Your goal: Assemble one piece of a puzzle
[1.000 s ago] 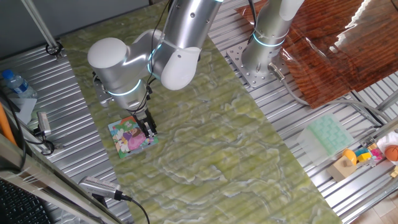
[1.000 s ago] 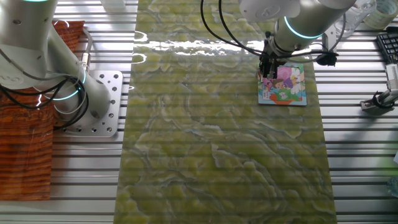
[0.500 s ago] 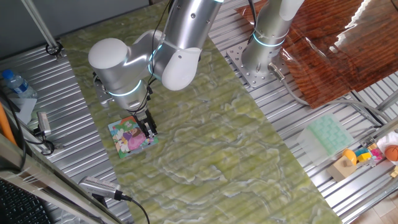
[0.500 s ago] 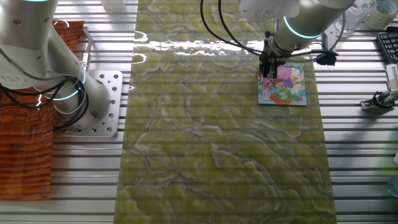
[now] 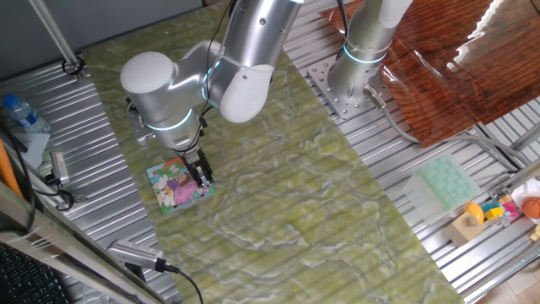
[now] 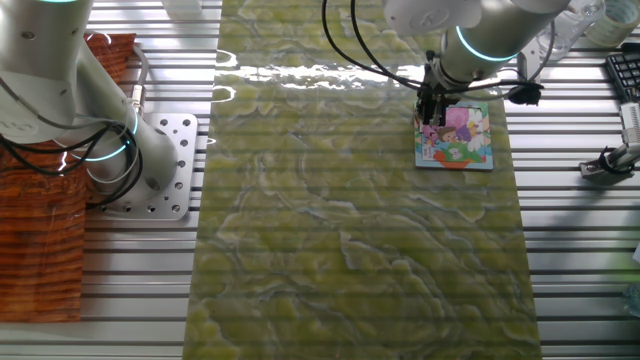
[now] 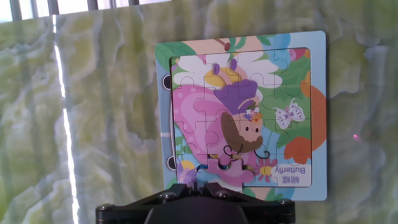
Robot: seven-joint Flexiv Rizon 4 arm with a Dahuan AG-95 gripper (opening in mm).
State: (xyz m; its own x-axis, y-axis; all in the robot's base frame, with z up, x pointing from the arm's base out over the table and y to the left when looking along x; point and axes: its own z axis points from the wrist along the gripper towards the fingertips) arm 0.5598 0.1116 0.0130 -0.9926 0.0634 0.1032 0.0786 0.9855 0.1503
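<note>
The piece is sitting right at the tips of the claw, just ahead of them in the hand view, on the bottom row of the puzzle picture beside the printed word "Butterfly". Its pale knobbed body is lying a little out of line with the neighbouring pieces, so it is looking laid over its slot and not yet flush; that is a judgement, as the claw's black housing is hiding its near edge. The rest of the puzzle is stretching away from the claw, with its teal border lying square to the view.

In both fixed views the claw is standing upright over the board's edge nearest the arm, fingers down on the puzzle, which is lying flat on the green table. Whether the fingers are pinching the piece or merely pressing on it, I cannot tell.

Compared with the frames a second and half a second ago, nothing is showing any change: arm, claw and board are all sitting in the same places.
</note>
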